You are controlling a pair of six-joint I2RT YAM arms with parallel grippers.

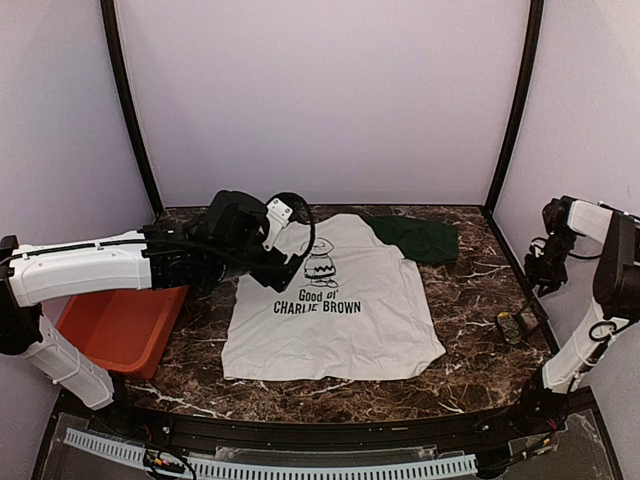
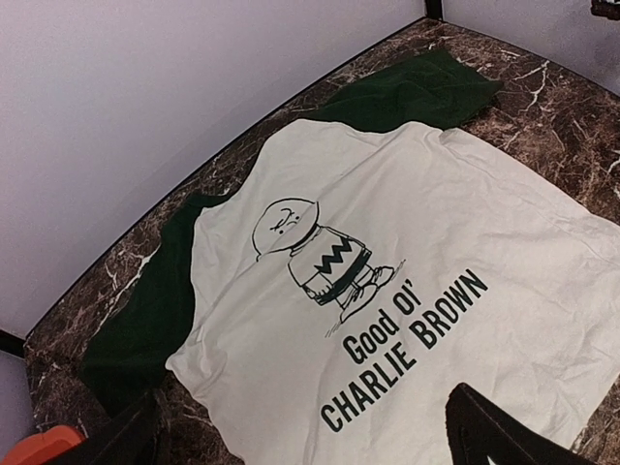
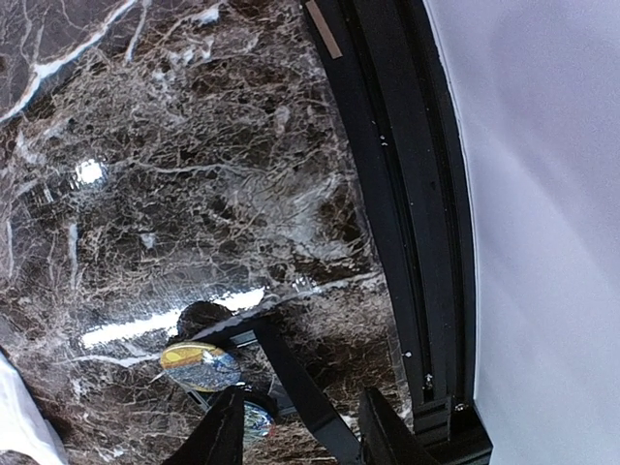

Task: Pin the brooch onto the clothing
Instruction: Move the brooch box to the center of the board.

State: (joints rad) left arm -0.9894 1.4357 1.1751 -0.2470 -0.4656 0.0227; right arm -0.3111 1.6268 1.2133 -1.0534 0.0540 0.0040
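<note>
The clothing (image 1: 345, 325) lies flat on the marble table, a white T-shirt with dark green sleeves and a cartoon boy print (image 2: 320, 257). My left gripper (image 1: 280, 262) hovers over its upper left part, open wide, with only the finger tips (image 2: 513, 431) showing at the bottom of the left wrist view. The brooch (image 3: 201, 366), a round disc in yellow and blue, rests on a small dark stand (image 1: 512, 327) near the table's right edge. My right gripper (image 3: 302, 436) is just above and beside it, its jaws apart astride a black bar (image 3: 295, 383) and gripping nothing.
An orange tray (image 1: 120, 325) sits at the table's left edge under my left arm. A second small round disc (image 3: 254, 422) lies by my right gripper's left finger. The black frame rail (image 3: 407, 194) and the white wall run close along the right side.
</note>
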